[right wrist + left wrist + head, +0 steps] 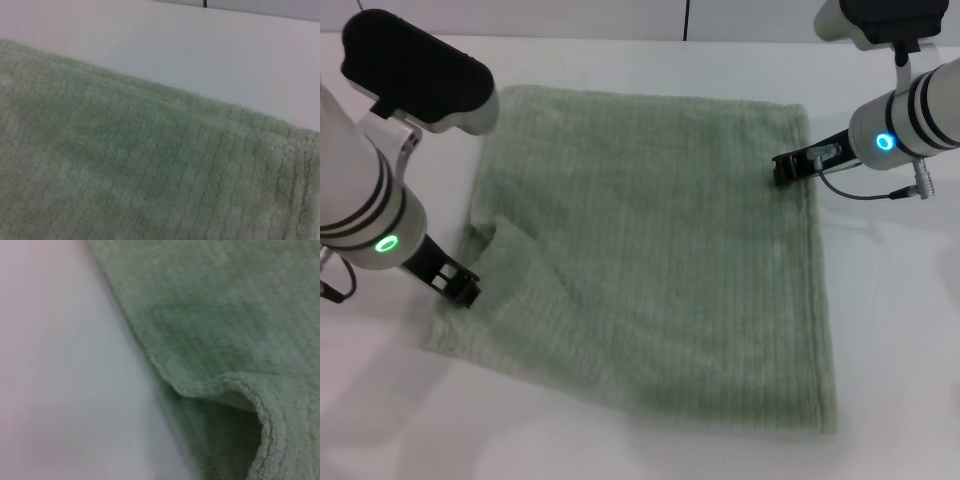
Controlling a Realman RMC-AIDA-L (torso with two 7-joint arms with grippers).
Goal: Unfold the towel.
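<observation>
The towel [660, 260] lies spread out nearly flat on the white table [900, 330], pale sage green with fine ribbed lines running across it, and it dwarfs both pincers. On the robot's left, the left gripper [460, 285] sits low at the towel's near-left edge, right where the cloth bunches: a small flap is folded up and over there, making a raised ridge and a dark pocket just beside the black fingertips. Whether those fingers are pinching the cloth or simply resting against it, I can't tell from here, the tips are half lost against the fold. From the left wrist view that same fold shows close up, the towel [225, 330] curling over itself with a hemmed lip and a shadowed hollow under it, bare table [65, 390] alongside. Over on the robot's right, the right gripper [788, 166] reaches in sideways and meets the towel's far-right edge, close under the far corner; its black fingers are shut, pinching the cloth. The right wrist view gives ribbed towel [125, 170] filling the lower part of the frame, its edge running diagonally against the table [200, 45]. No labels, brand marks or writing readable anywhere, just a green ring glowing on the left wrist and a blue one on the right
</observation>
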